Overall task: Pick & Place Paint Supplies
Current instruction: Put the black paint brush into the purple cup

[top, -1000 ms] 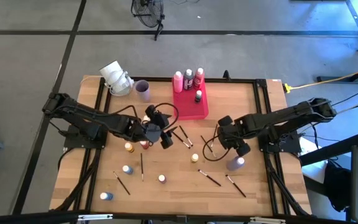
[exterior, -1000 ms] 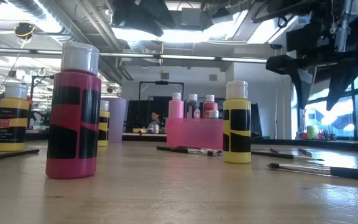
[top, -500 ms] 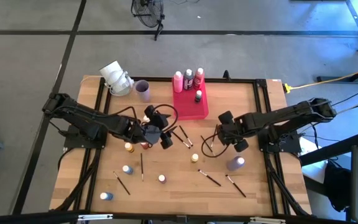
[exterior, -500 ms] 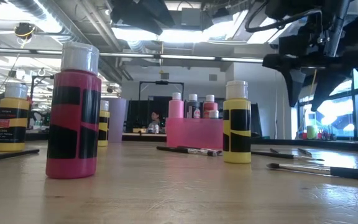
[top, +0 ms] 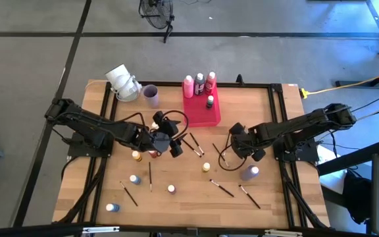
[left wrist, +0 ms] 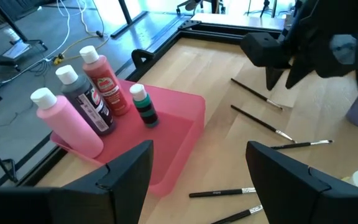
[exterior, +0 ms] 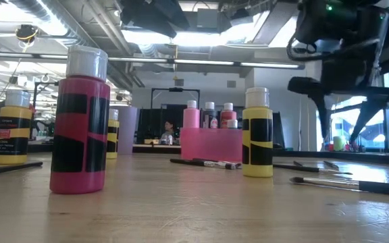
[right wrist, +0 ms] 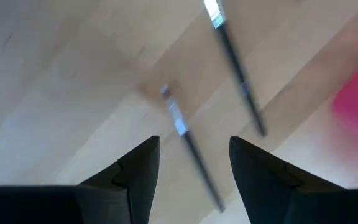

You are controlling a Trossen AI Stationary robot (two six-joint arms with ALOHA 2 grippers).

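Observation:
Small paint bottles stand about the table, among them a purple one (top: 249,172), a yellow one (top: 206,167) and a blue one (top: 135,179). In the low view a pink bottle (exterior: 80,128) stands nearest. Thin dark paintbrushes lie flat on the wood. My right gripper (top: 231,146) hangs open over two brushes (top: 219,153), fingers pointing down; in its wrist view one brush (right wrist: 185,134) lies between the open fingers (right wrist: 194,149), untouched. My left gripper (top: 173,143) waits open near the table's middle (left wrist: 197,180), facing the tray.
A pink-red tray (top: 202,117) at the far middle holds several bottles (left wrist: 92,93). A lilac cup (top: 151,95) and a white object (top: 124,82) stand at the far left. More brushes (top: 222,189) and bottles (top: 112,207) lie toward the near edge.
My right gripper has stayed beside the purple bottle. It has turned its fingers downward and lowered over the paintbrushes. The bottles and brushes have stayed where they were.

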